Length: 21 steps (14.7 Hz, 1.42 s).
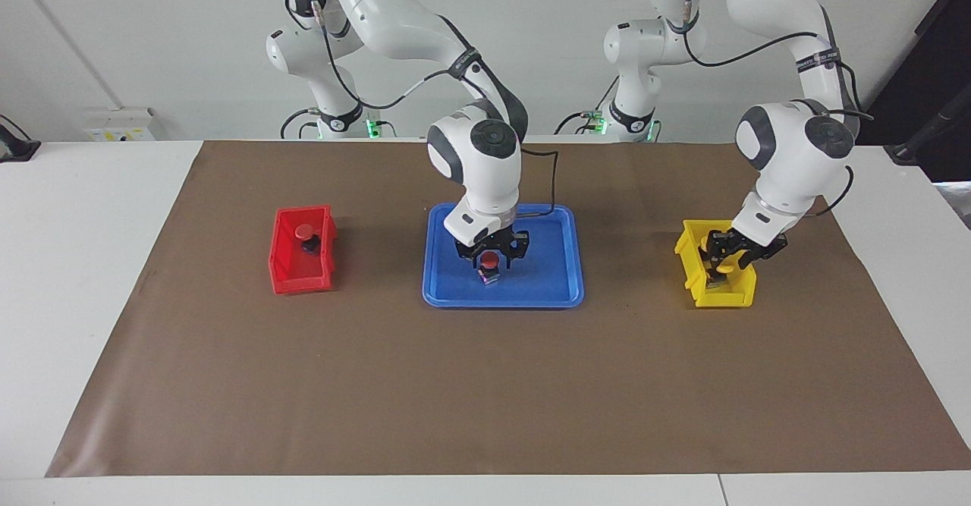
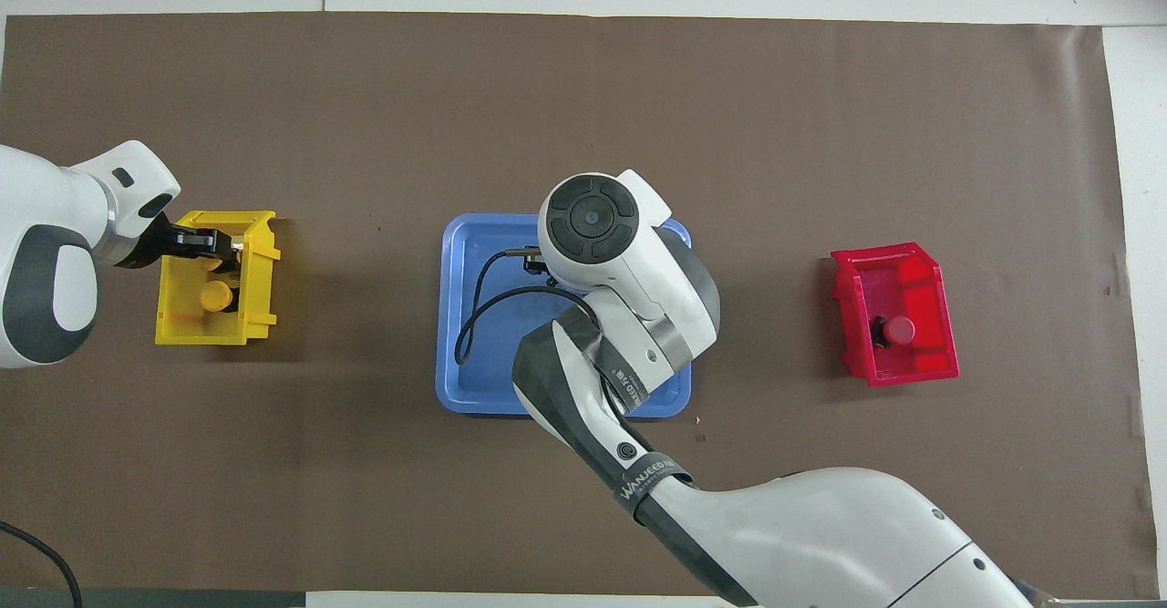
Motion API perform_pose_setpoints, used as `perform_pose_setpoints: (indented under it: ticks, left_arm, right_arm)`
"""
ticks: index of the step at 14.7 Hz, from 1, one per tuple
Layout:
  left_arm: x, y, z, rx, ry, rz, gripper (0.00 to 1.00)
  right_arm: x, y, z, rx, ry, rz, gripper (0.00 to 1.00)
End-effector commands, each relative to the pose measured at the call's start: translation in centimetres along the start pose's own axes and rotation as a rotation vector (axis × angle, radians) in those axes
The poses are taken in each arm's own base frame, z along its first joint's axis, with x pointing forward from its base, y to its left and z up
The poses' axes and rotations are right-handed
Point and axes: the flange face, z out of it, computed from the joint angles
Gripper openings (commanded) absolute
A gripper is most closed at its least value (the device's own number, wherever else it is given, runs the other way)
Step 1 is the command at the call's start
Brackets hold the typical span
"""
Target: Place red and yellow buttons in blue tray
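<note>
The blue tray (image 1: 550, 282) (image 2: 469, 316) lies mid-table. My right gripper (image 1: 491, 257) is low over it, open around a red button (image 1: 491, 263) that stands upright with its black body at the tray floor. The overhead view hides this under the right arm. A second red button (image 1: 305, 231) (image 2: 898, 330) lies in the small red bin (image 1: 292, 271) (image 2: 912, 362). My left gripper (image 1: 719, 262) (image 2: 214, 248) reaches down into the small yellow bin (image 1: 728, 295) (image 2: 205, 327), right by a yellow button (image 2: 216, 294) (image 1: 726, 268). One other yellow button shows.
A brown mat (image 1: 485, 385) covers the table. The red bin stands toward the right arm's end and the yellow bin toward the left arm's end, both level with the tray. A black cable (image 2: 479, 316) hangs over the tray.
</note>
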Motion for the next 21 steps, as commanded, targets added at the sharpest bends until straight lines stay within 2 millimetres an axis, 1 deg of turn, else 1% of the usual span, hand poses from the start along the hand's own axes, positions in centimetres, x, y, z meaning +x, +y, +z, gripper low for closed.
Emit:
perform_pose_setpoints:
  ticks: [1, 2, 3, 4, 5, 6, 7, 8, 9, 10, 11, 12, 13, 14, 15, 16, 18, 20, 21]
  left_arm:
    - [-0.1, -0.2, 1.5, -0.008, 0.017, -0.021, 0.59]
    - [0.1, -0.2, 1.8, -0.007, 0.026, -0.021, 0.54]
    - [0.1, -0.2, 1.7, -0.007, 0.031, -0.025, 0.29]
    - [0.1, -0.3, 1.6, -0.006, 0.032, -0.030, 0.04]
    - [0.1, -0.3, 1.8, -0.008, 0.028, -0.037, 0.01]
    - [0.1, -0.3, 1.7, -0.008, 0.025, -0.051, 0.01]
    - [0.3, -0.4, 1.4, -0.008, 0.022, -0.055, 0.01]
    - [0.5, -0.2, 1.0, -0.009, 0.011, -0.053, 0.01]
    - [0.9, -0.3, -0.3, -0.011, 0.002, -0.056, 0.01]
    - [1.5, -0.4, -2.5, -0.014, -0.016, -0.055, 0.01]
    - [2.4, -0.3, -5.4, -0.016, -0.042, -0.059, 0.01]
    - [3.2, -0.2, -8.6, -0.015, -0.067, -0.066, 0.01]
    - [3.8, -0.1, -12.1, -0.014, -0.073, -0.080, 0.01]
    - [4.0, 0.2, -14.2, -0.011, -0.069, -0.099, 0.01]
    - [4.0, 1.1, -15.0, -0.012, -0.069, -0.122, 0.02]
    - [4.1, 3.0, -15.2, -0.012, -0.062, -0.148, 0.02]
    - [4.2, 8.2, -14.5, -0.018, -0.038, -0.207, 0.02]
    - [4.0, 15.3, -13.7, -0.025, -0.006, -0.248, 0.01]
    - [4.1, 17.4, -13.3, -0.031, 0.010, -0.261, 0.01]
  right_arm:
    - [2.3, 2.6, -4.3, 0.008, 0.030, 0.051, 1.00]
    - [3.5, 5.1, -6.4, 0.006, 0.037, 0.077, 1.00]
    - [4.2, 7.9, -8.5, 0.003, 0.041, 0.055, 1.00]
    - [4.2, 11.3, -10.0, -0.011, 0.023, 0.005, 1.00]
    - [3.6, 14.4, -11.0, -0.024, -0.002, -0.018, 1.00]
    - [2.5, 18.5, -11.6, -0.029, -0.015, -0.025, 1.00]
    - [1.4, 22.0, -12.1, -0.027, -0.015, -0.029, 1.00]
    - [0.3, 25.2, -12.3, -0.027, -0.021, -0.048, 1.00]
    - [-0.6, 28.2, -12.1, -0.026, -0.031, -0.080, 1.00]
    - [-1.0, 30.7, -12.0, -0.027, -0.041, -0.115, 1.00]
    - [-1.3, 33.2, -11.7, -0.025, -0.051, -0.135, 1.00]
    - [-1.4, 35.8, -11.1, -0.021, -0.064, -0.148, 1.00]
    - [-1.6, 37.1, -10.6, -0.018, -0.050, -0.174, 1.00]
    - [-2.1, 37.8, -9.9, -0.017, -0.037, -0.183, 0.97]
    - [-2.3, 38.6, -9.0, -0.016, -0.036, -0.169, 0.92]
    - [-2.6, 38.7, -8.4, -0.015, -0.040, -0.169, 0.88]
    - [-2.6, 38.8, -7.5, -0.015, -0.031, -0.176, 0.82]
    - [-3.1, 39.2, -6.2, -0.015, -0.033, -0.183, 0.77]
    - [-3.1, 39.3, -5.9, -0.014, -0.033, -0.178, 0.76]
